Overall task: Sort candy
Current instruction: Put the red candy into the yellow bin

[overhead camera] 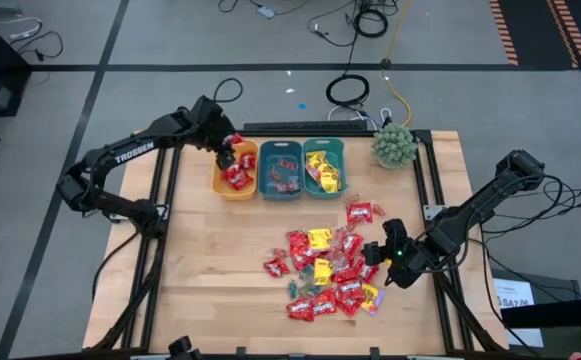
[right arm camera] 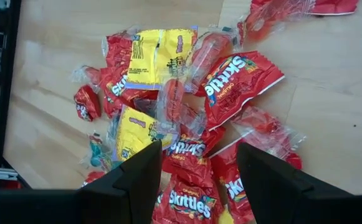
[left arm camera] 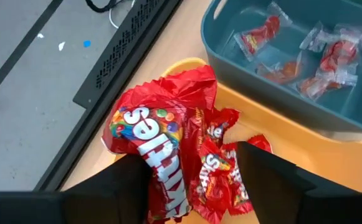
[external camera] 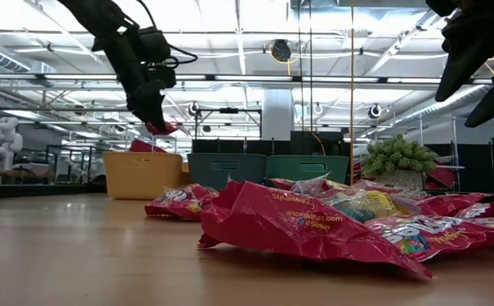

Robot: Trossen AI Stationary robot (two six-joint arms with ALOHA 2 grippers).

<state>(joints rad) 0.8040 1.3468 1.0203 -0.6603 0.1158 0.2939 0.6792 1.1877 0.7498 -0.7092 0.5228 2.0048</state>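
Left gripper [overhead camera: 228, 152]: hovering over the orange bin [overhead camera: 217, 181]; fingers standing apart with a red Skittles packet [left arm camera: 159, 146] lying loosely between them, apparently being let go so it drops among the reds.
Red packet: hanging just above the orange bin's contents; whether it is touching the packets below, cannot tell.
Right gripper [overhead camera: 398, 262]: waiting over the pile's edge farthest from the orange bin, fingers [right arm camera: 144, 177] half open, holding nothing, probably lining up on the next piece.
Candy pile [overhead camera: 328, 270]: sitting loose on the table [overhead camera: 200, 290], well apart from the orange bin; red packets, yellow packets [right arm camera: 154, 55] and small clear-wrapped pieces mixed together.
Teal bins: middle bin [overhead camera: 281, 168] touching the orange bin, taking small clear-wrapped sweets; far teal bin [overhead camera: 323, 166] taking yellows.
Progress: judging sorting well short of done, most candy being unsorted.
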